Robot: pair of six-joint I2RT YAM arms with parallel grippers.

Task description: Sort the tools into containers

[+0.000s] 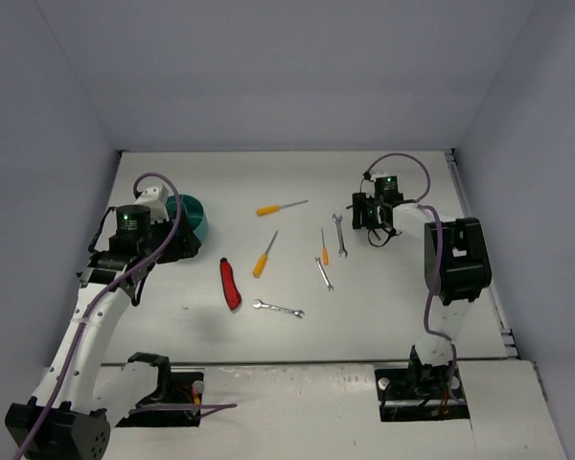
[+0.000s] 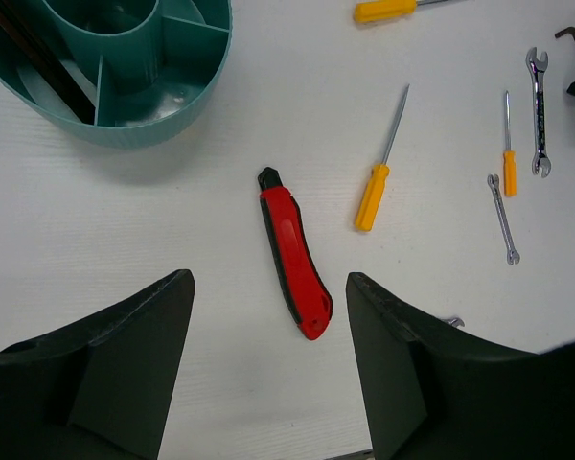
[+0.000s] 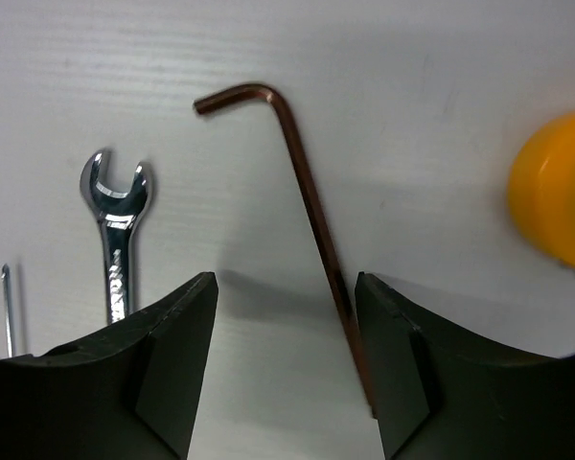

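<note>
The teal tub stands at the back left and also shows in the left wrist view, with a dark thin tool in one compartment. The red-and-black knife lies ahead of my left gripper, which is open and empty beside the tub. Three orange screwdrivers and three silver wrenches lie mid-table. My right gripper is open, low over a dark hex key whose shaft lies between the fingers, close to the right one.
Grey walls close in the table on the left, back and right. In the right wrist view a wrench lies left of the hex key and a blurred orange handle is at the right edge.
</note>
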